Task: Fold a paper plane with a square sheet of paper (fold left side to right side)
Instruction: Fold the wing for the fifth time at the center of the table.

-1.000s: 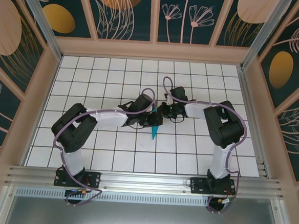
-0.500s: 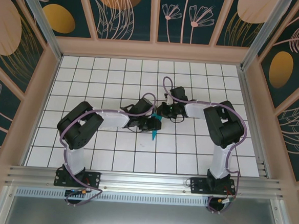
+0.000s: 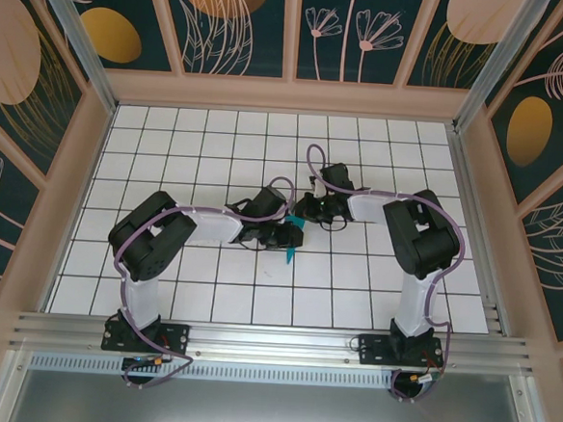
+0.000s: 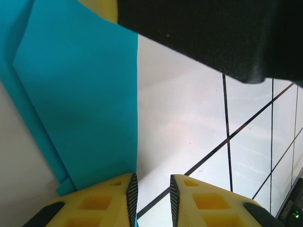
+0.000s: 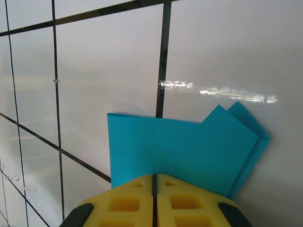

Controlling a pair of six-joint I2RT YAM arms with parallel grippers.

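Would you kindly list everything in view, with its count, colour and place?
paper: one, cyan-blue, folded, mid-table
table: one, white tiles with black lines
walls: three, dark teal with peach plant prints, around the table
rail: one, silver, near edge
arms: two, black and white, left and right, bases on the rail
left gripper: yellow, slightly open, at the paper's edge
right gripper: yellow, shut on the paper
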